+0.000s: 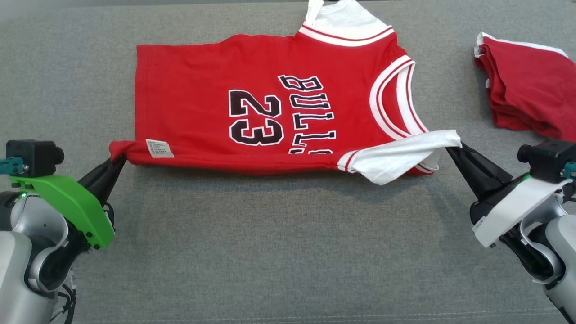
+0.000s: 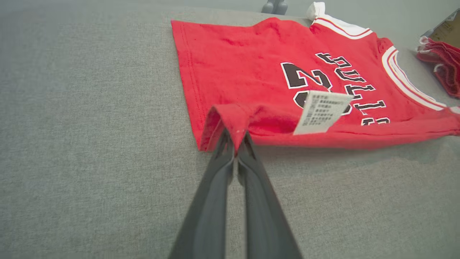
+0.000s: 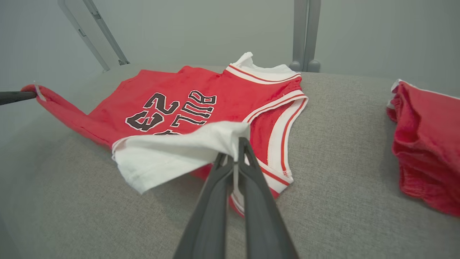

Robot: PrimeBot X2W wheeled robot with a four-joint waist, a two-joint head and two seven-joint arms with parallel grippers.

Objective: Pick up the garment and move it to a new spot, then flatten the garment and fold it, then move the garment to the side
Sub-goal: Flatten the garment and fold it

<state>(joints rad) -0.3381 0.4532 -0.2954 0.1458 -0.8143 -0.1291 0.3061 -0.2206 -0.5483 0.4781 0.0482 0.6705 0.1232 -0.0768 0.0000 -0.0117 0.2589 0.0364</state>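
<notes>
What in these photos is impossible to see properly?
- Care label on the jersey: print too small in the head view, blurred in the left wrist view.
- Lettering: last letter half hidden under the folded near edge, head view.
- Far white sleeve: cut off by the top edge, head view.
- Red cloth pile at right: cut off by the right edge, head view; its kind is unclear.

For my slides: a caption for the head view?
Red jersey held at hem corner by left pincer and at white sleeve by right pincer, on a grey surface beside another red garment.
</notes>
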